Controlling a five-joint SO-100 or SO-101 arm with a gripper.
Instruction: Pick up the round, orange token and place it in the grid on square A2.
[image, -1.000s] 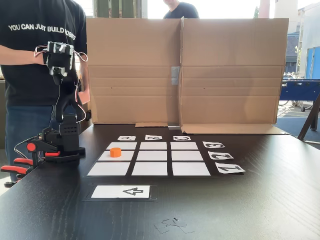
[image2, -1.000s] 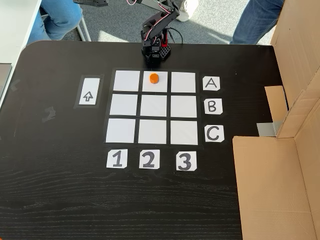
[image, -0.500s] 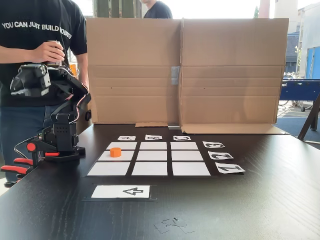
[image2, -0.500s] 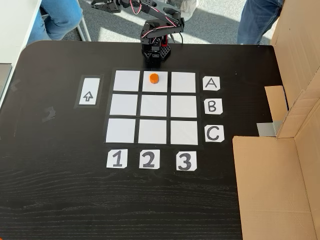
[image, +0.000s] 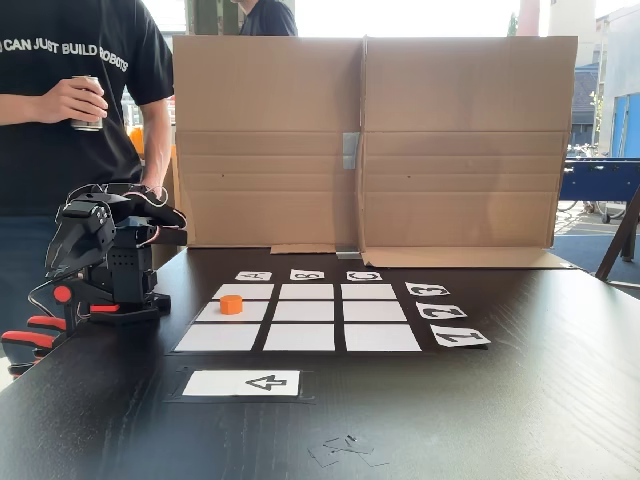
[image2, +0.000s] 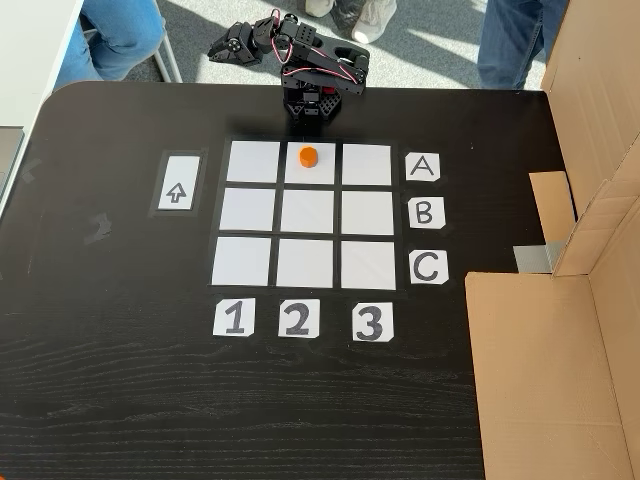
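Note:
The round, orange token (image2: 308, 156) stands upright on square A2 (image2: 322, 170), the middle cell of the grid (image2: 308, 212) row beside the A card. In the low fixed view the token (image: 231, 304) sits in the left column of the grid (image: 306, 312), on square A2 (image: 212, 312). My gripper (image2: 216, 53) is folded down behind the arm base, past the table's far edge and well away from the token. Its jaws look shut with nothing between them. The low fixed view shows the gripper (image: 62, 256) hanging left of the base.
A tall cardboard wall (image: 400, 140) closes the table's side, also seen as the cardboard wall (image2: 590, 150). An arrow card (image2: 177, 183) lies beside the grid. Red clamps (image: 35, 335) hold the base. A person holding a can (image: 85, 100) stands behind the arm.
The arm has folded down from a raised pose into a low pose behind its base. The token has stayed on its square. The person still holds the can.

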